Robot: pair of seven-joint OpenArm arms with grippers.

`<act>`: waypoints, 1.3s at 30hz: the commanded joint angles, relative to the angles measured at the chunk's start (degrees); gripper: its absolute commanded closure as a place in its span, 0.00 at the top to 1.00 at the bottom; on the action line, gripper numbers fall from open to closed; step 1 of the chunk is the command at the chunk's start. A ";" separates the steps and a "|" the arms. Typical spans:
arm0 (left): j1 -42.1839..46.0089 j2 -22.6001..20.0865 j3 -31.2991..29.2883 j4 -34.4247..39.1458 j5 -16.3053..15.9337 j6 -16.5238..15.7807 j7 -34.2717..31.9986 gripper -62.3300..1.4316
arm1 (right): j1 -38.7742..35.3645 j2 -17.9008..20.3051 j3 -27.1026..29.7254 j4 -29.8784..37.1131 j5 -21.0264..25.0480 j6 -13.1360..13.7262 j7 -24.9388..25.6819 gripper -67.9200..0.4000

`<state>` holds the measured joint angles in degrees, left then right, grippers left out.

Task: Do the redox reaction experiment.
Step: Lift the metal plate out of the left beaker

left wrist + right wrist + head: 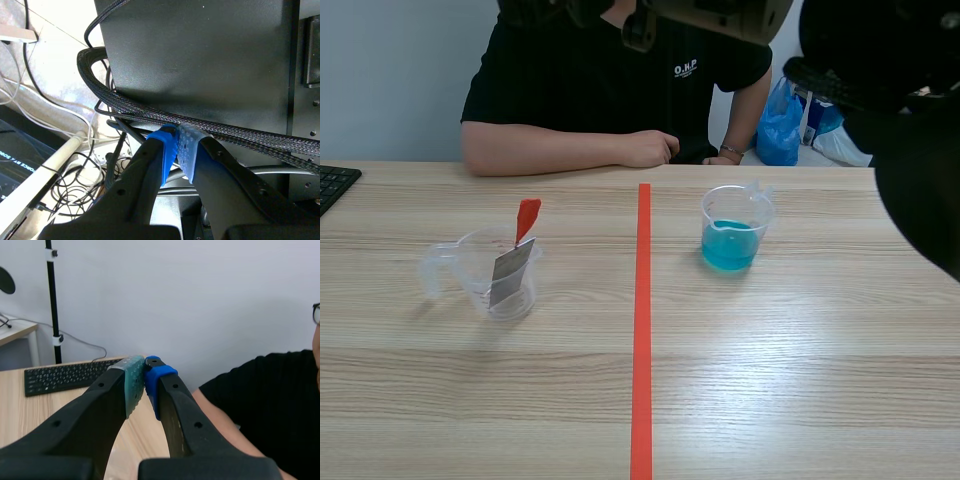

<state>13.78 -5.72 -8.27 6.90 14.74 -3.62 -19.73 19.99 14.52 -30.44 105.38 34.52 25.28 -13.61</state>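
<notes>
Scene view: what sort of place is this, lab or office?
Probably an office-type robot test room, not a proper lab: wooden desk, keyboard at its edge, person seated across. Only the beaker of blue liquid looks lab-like.

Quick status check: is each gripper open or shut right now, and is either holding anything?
Left gripper: shut, fingers together, holding nothing.
Right gripper: shut, fingers together, holding nothing.

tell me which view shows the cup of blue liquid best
The scene view: the cup of blue liquid stands unobstructed on the table, right of the red tape line. The left wrist view shows only cables and a black housing, the right wrist view a keyboard and a person; neither shows the cup.
</notes>
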 commanded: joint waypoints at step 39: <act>0.33 -0.02 -0.11 0.66 -0.13 -0.13 -0.33 0.09 | -6.49 19.41 -3.23 -12.55 -0.94 4.50 19.12 1.00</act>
<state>13.78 -5.72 -8.27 6.90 14.74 -3.62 -19.73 12.47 34.87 -33.89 92.55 33.34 29.47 4.23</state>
